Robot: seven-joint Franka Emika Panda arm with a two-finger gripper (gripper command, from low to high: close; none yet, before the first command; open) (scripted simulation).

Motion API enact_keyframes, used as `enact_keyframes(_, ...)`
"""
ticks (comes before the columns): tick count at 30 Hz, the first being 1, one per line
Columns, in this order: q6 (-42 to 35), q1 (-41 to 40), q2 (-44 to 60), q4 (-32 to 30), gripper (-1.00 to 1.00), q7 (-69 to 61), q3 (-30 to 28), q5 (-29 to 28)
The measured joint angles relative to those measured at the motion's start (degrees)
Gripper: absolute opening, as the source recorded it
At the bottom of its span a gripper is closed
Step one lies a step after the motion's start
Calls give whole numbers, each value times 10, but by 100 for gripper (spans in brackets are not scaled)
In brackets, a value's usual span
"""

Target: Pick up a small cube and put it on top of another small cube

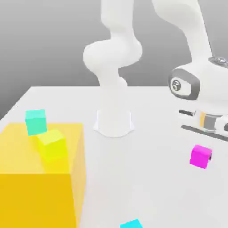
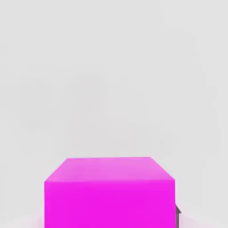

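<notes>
Jaws clamped nearly closed on small cube [image 1: 200, 156], held just off desk [image 1: 147, 178] at exterior view's right.

Risks: smooth plain faces, slim grip, so cube may slip or twist in transit. Target teal cube [image 1: 35, 121] offers small flat top; off-centre release tips stack. Neighbouring yellow-green cube [image 1: 52, 144], tilted on big yellow block [image 1: 40, 178], could get knocked.
</notes>
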Motion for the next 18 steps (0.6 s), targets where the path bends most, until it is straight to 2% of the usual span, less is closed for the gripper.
enact_keyframes(10, -97, -156, 65, 157, -100, -186, -96, 39)
enact_keyframes(14, -50, -190, 133, 178, -100, -223, -85, 67)
enact_keyframes(15, -36, -194, 149, 179, 100, -228, -80, 74)
enact_keyframes(18, -36, -194, 149, 179, 100, -228, -80, 74)
